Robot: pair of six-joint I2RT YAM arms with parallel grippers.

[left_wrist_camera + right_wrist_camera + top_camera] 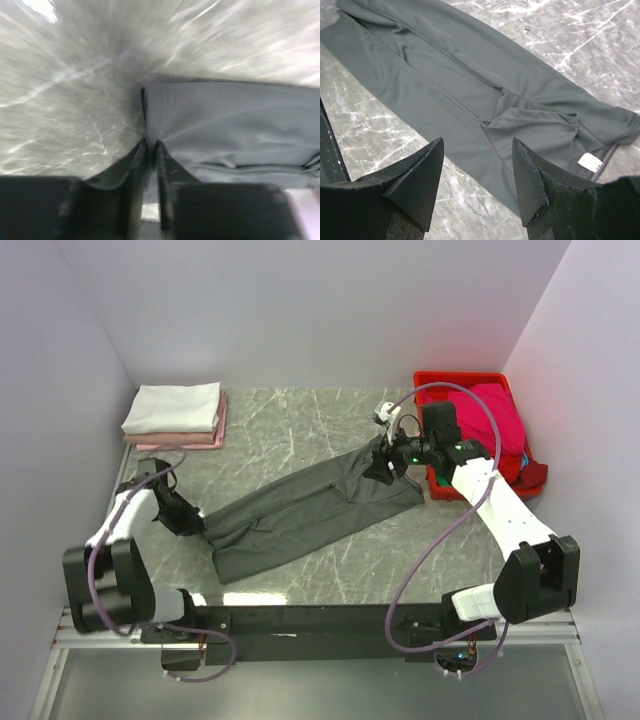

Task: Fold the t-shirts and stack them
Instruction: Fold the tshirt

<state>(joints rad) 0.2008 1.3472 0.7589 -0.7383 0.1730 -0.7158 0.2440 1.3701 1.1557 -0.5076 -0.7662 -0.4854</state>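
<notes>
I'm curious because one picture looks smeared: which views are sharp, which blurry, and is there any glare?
Left wrist view: the table is smeared into streaks, the grey t-shirt soft-edged. Right wrist view: crisp, with the shirt's creases and label clear. Top view: sharp, evenly lit, soft shadows, one bright glare patch near the table's front edge.

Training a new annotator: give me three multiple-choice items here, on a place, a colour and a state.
1. Where on the grey marbled table is the stack of folded white and pale pink t-shirts? A far-left corner B near-right corner C centre
2. What colour is the crumpled cloth t-shirt in the red plastic crate? A green B magenta C white
3. How is the right gripper? A shut on cloth B shut on the crate C open, empty
1A, it lies by the back-left walls; 2B, magenta fills the crate; 3C, its jaws stand apart over the dark grey t-shirt.
</notes>
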